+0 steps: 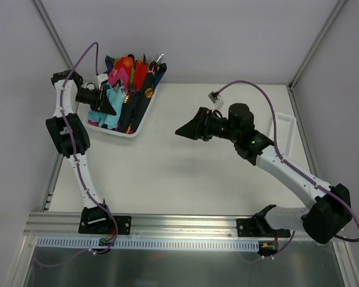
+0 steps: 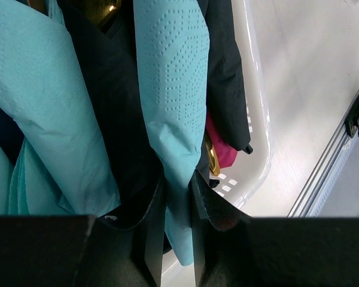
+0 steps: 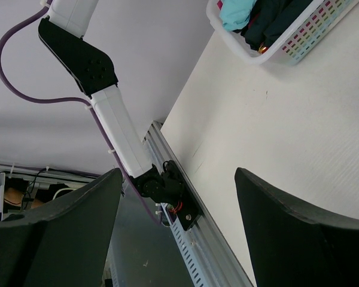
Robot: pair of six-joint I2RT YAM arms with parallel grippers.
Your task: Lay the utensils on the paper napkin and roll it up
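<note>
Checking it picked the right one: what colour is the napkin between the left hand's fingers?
Teal-blue napkin, with embossed dots; clearest in the left wrist view.

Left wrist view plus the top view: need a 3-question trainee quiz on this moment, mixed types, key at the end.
1. True or false: the right gripper is closed on a silver utensil.
2. What is the left gripper pinching? A) a pink napkin B) the teal paper napkin C) a gold spoon
3. Fill in: the left gripper is reaching into a white ____ full of napkin bundles.
Key: 1 false, its jaws are open with nothing between them. 2 B. 3 basket.
</note>
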